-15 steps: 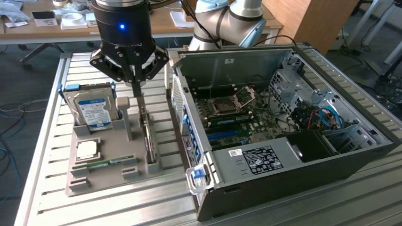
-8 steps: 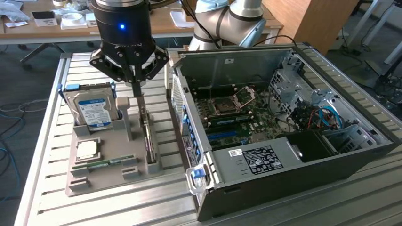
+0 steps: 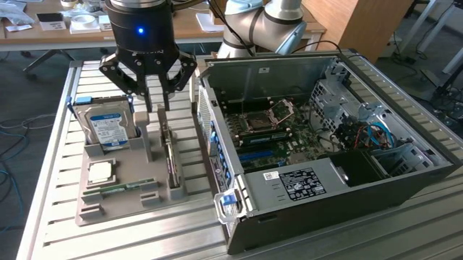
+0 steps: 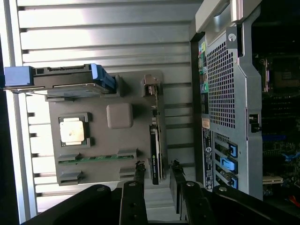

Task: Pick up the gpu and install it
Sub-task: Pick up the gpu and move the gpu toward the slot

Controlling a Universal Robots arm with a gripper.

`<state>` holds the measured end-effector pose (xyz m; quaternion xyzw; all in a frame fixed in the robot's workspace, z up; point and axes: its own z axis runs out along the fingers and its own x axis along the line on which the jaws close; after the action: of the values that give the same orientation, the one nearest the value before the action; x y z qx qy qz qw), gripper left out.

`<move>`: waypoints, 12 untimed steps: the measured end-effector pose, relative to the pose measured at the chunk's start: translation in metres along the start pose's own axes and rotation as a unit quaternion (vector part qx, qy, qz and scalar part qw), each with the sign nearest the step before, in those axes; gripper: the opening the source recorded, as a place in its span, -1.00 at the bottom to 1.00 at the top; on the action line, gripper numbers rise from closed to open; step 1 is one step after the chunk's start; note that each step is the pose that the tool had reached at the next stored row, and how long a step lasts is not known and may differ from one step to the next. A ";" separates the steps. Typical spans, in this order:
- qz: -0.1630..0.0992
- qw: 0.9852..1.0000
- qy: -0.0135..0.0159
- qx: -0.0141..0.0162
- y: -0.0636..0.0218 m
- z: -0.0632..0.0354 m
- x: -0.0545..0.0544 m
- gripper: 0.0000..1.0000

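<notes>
The gpu (image 3: 170,157) stands on its edge in a slot of the grey holder tray (image 3: 123,208), beside the open computer case (image 3: 405,184). In the wrist view the gpu (image 4: 155,140) shows edge-on as a thin dark card. My gripper (image 3: 156,108) hangs right above the nearer part of the card, fingers pointing down. The wrist view has the gripper (image 4: 157,177) open, one finger on each side of the card's end with a gap on both sides. Nothing is held.
A blue-labelled hard drive (image 3: 105,127) stands upright in the tray; a CPU (image 3: 100,172) lies flat in it and a RAM stick (image 3: 119,188) stands on its long edge. The case's motherboard (image 3: 275,135) lies exposed. The case wall (image 4: 225,93) stands close beside the tray. A ribbed metal table (image 3: 87,238) carries everything.
</notes>
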<state>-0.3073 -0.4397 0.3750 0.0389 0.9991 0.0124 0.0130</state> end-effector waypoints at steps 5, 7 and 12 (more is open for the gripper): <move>0.000 1.000 0.000 0.000 -0.0001 0.0050 0.000 -0.29; 0.000 1.000 0.000 0.000 -0.0002 0.0087 0.000 -0.29; 0.000 1.000 0.000 0.000 -0.0005 0.0177 0.000 -0.29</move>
<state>-0.3073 -0.4397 0.3573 0.0389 0.9991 0.0124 0.0129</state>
